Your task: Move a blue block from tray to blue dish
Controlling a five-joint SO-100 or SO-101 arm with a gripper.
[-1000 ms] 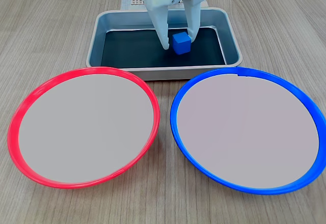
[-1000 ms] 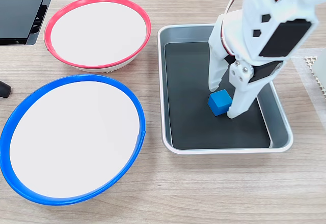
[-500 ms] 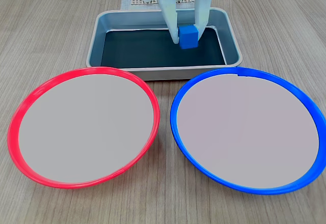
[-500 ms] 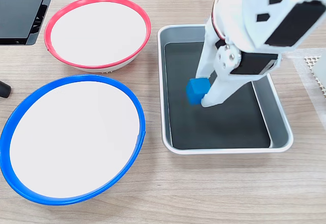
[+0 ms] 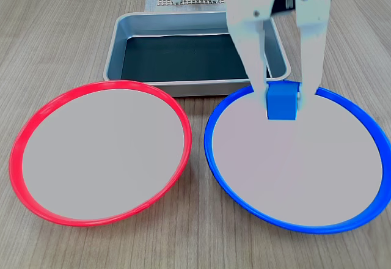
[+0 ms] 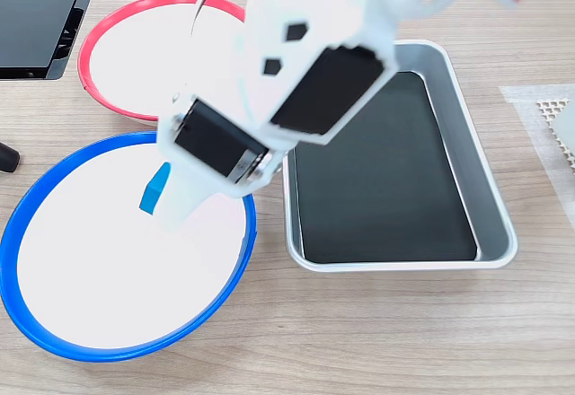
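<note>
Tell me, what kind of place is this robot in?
Probably an office or lab desk set up for robot practice: a wood-pattern tabletop, the tray, the blue dish and a red-rimmed plate, with the gripper carrying the blue block.

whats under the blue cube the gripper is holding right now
The small bright-blue cube, clamped in the white gripper, hangs over the pale centre of the round blue-rimmed dish. The patch of dish right beneath it is covered by cube and arm.

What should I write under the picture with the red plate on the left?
End effector holds blue block above blue dish.
</note>
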